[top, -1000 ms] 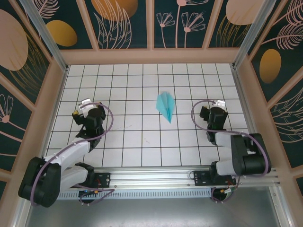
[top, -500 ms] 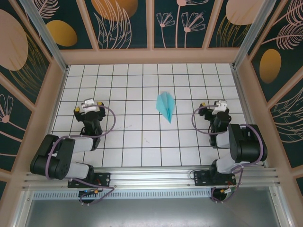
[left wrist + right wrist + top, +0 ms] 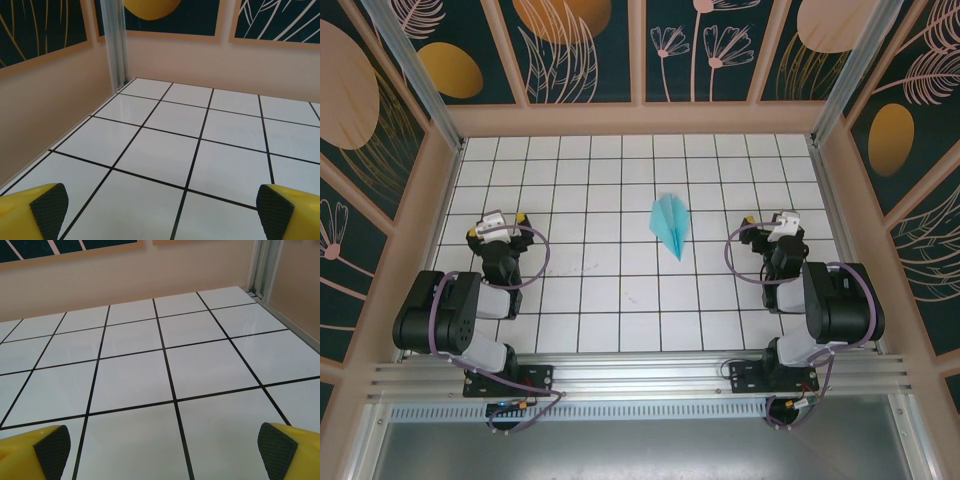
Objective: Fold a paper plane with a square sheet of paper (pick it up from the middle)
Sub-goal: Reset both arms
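Now, jaws first: your left gripper (image 3: 160, 210) stands wide open, black pads (image 3: 49, 205) at either lower corner of its wrist view and nothing but bare white tile between them. Right gripper (image 3: 160, 447) the same, spread wide with nothing in it. From above, the left gripper (image 3: 498, 222) sits low over the table (image 3: 620, 300) near its left edge and the right gripper (image 3: 775, 222) near its right edge, both arms folded back toward the near edge. Between them, well apart from either, the paper plane (image 3: 670, 225) lies flat about mid-surface, a touch right of centre and toward the far edge. It reads as a narrow turquoise dart, wide tail toward the far edge, nose toward the near edge and angled slightly right. Folding looks finished to me, though the overhead view is too small to check the creases. Handling, as a judgement: very light, thin and springy, with layers that want to splay, and it will likely skate on the glossy tile if you nudge it sideways. It crushes easily, and the nose is the weakest part. If you must lift it, come down over the centre crease about mid-length, where the layers stack thickest, close gently, and keep off the wing edges and the tip.
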Action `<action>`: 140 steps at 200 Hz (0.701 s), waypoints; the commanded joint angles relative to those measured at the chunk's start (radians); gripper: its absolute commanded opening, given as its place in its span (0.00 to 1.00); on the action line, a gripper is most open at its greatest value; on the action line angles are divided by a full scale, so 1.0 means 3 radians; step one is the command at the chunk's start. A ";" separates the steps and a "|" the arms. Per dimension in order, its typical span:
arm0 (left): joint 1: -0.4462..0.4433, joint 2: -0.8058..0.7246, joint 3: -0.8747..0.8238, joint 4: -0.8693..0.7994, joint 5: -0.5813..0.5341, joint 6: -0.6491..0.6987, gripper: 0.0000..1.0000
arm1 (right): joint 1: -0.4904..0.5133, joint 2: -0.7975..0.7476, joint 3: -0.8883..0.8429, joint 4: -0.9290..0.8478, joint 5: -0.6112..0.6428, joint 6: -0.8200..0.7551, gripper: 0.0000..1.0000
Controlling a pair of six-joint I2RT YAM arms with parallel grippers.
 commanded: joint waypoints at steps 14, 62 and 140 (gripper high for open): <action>0.0022 0.0003 -0.0005 0.0200 0.0083 -0.0073 0.99 | -0.0014 0.0017 0.0050 0.0178 -0.0045 0.0019 0.99; 0.0022 -0.0001 -0.0002 0.0189 0.0083 -0.0072 0.98 | -0.0012 0.0020 0.0052 0.0177 -0.0043 0.0019 0.99; 0.0022 0.0007 0.0010 0.0164 0.0088 -0.0072 0.98 | -0.0014 0.0018 0.0049 0.0178 -0.0045 0.0019 0.99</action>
